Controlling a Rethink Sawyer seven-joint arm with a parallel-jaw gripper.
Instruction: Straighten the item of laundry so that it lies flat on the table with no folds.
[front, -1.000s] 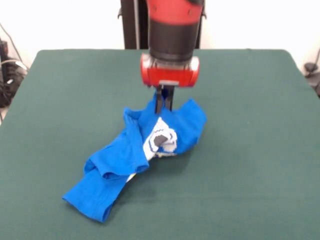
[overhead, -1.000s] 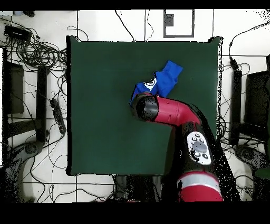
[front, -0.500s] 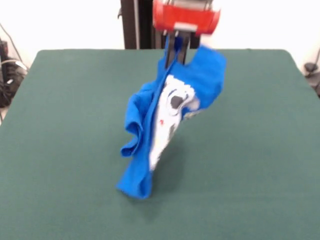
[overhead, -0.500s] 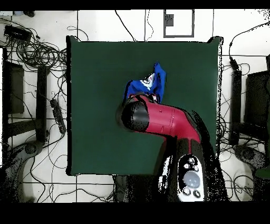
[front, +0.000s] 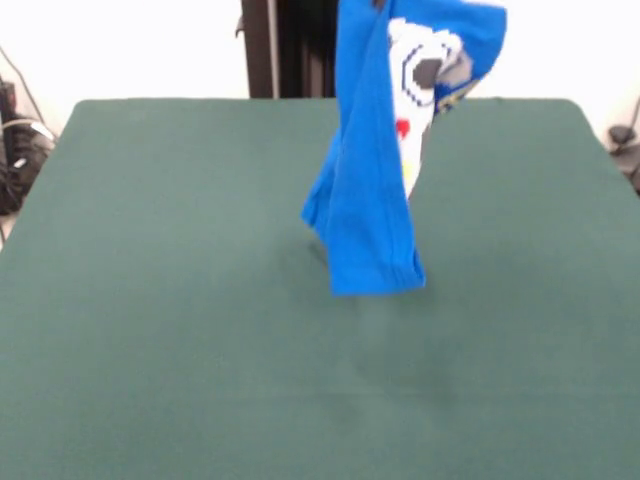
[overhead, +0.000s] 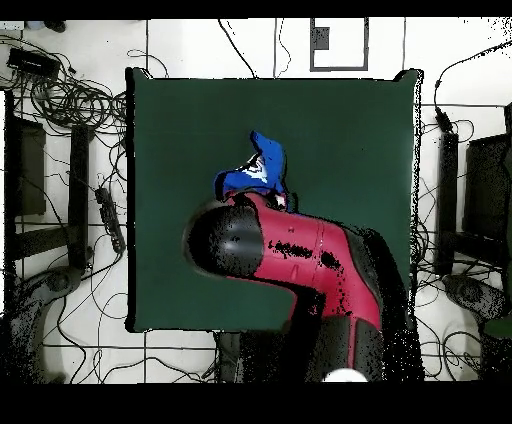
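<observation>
The item of laundry (front: 370, 200), a bright blue T-shirt, hangs in the air as a long bunched strip and runs up past the top edge of the front view. Its white print shows near the top right, and its lower hem dangles clear of the green table (front: 150, 320). The gripper holding it is above the front view's top edge. In the overhead view the red arm (overhead: 300, 250) covers the gripper. There the item of laundry (overhead: 255, 175) shows as a small blue bunch just beyond the arm's black end, over the middle of the table (overhead: 350, 130).
Cables lie on the floor along the left side of the table (overhead: 60, 100) in the overhead view. Dark stands (overhead: 445, 200) flank both sides. A black post (front: 275, 50) rises behind the far edge in the front view.
The arm has risen and carried the shirt up off the table. One second ago it lay crumpled on the cloth. Now it hangs free, and the gripper has left the front view.
</observation>
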